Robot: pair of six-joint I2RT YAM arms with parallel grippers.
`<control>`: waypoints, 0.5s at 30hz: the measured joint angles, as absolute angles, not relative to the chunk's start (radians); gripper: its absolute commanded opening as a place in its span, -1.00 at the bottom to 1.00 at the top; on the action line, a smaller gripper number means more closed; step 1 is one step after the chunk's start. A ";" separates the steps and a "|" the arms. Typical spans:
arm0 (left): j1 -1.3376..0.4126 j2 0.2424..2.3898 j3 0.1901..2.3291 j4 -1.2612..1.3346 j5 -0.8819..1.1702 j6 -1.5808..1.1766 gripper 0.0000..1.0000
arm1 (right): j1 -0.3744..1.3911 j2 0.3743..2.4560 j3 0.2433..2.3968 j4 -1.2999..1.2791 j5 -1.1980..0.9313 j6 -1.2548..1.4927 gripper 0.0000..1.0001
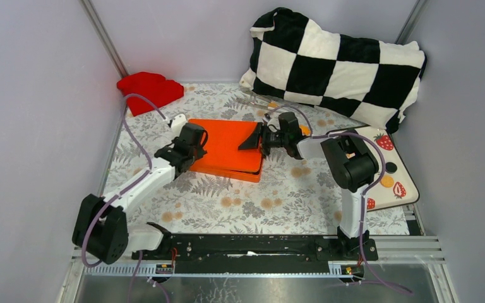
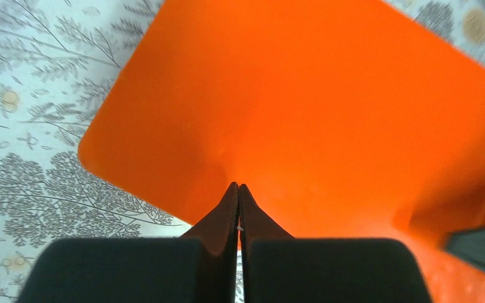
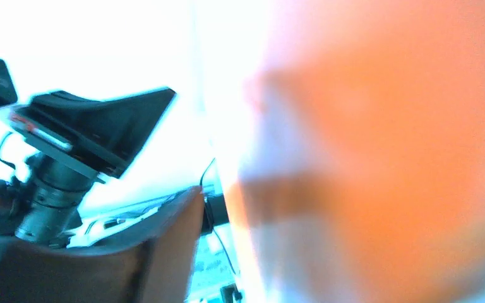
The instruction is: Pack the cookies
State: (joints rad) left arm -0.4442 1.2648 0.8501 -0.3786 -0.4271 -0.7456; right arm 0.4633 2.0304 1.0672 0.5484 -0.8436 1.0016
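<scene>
Showing the left gripper (image 2: 238,192) closed tip to tip on nothing, just above the flat lid of the orange box (image 2: 303,95). Opposite, at the box's right edge, the right gripper (image 1: 256,139), too blurred in its own view to tell whether parted or clamped on the lid's rim.

Inside the nearly closed box, presumably, most of the cookies. Outside it, two small discs taken for cookies (image 1: 387,180), one golden, one black, lying on the strawberry-print mat (image 1: 405,165) behind the right arm. Judged light, stiff and brittle: best pinched gently across the rim, one at a time. Likely to skate on the smooth mat away from a closing finger.

Around:
- floral tablecloth (image 1: 278,196) beneath everything, with round golden marks, print or biscuit not to be told
- red cloth (image 1: 148,90) at the far left corner
- chequered pillow (image 1: 338,63) along the back, near the mat's far end

In the way of further packing: the nearly closed lid itself, and the right arm's elbow above the mat.
</scene>
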 measured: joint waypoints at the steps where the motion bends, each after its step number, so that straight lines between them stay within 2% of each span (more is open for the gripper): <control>1: -0.444 1.279 0.837 -0.362 -0.417 -0.747 -1.00 | 0.462 2.028 1.053 0.555 -0.851 1.033 0.55; 2: -0.444 1.296 0.822 -0.347 -0.403 -0.749 -1.00 | 0.463 2.011 1.053 0.561 -0.844 1.038 0.73; 6: -0.444 1.362 0.788 -0.291 -0.368 -0.756 -1.00 | 0.464 1.940 1.044 0.480 -0.791 0.981 0.83; 7: -0.444 1.367 0.788 -0.270 -0.363 -0.757 -1.00 | 0.464 1.922 1.042 0.443 -0.771 0.964 0.98; 15: -0.444 1.413 0.782 -0.163 -0.352 -0.757 -1.00 | 0.456 1.729 1.017 0.116 -0.558 0.832 0.99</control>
